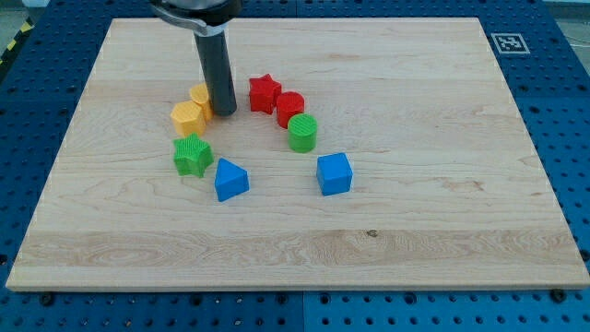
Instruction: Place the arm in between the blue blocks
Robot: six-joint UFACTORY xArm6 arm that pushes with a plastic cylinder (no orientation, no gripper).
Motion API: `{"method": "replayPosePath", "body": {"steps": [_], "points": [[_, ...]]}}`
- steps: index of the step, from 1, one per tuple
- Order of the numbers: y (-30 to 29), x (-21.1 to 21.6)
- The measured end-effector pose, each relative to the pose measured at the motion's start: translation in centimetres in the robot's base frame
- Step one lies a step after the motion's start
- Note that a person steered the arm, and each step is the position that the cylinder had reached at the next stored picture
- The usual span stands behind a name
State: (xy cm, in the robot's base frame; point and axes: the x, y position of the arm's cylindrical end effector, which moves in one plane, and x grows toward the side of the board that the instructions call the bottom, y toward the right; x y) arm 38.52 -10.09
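Observation:
Two blue blocks lie near the board's middle: a blue triangular block on the left and a blue cube on the right, with a bare gap between them. My tip stands above them toward the view's top, right beside a yellow block and just left of a red star. The tip is well up from the gap between the blue blocks.
A second yellow block and a green star lie left of and below the tip. A red cylinder and a green cylinder lie to its right. The wooden board rests on a blue pegboard table.

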Motion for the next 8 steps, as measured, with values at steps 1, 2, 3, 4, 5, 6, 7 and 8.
{"method": "replayPosePath", "body": {"steps": [1,2,3,4,5,6,7,8], "points": [[0.1,-1.5],[1.3,-1.9],[3.5,-2.0],[4.8,-2.0],[4.0,-2.0],[1.9,-1.4],[2.6,1.2],[3.9,3.9]]}}
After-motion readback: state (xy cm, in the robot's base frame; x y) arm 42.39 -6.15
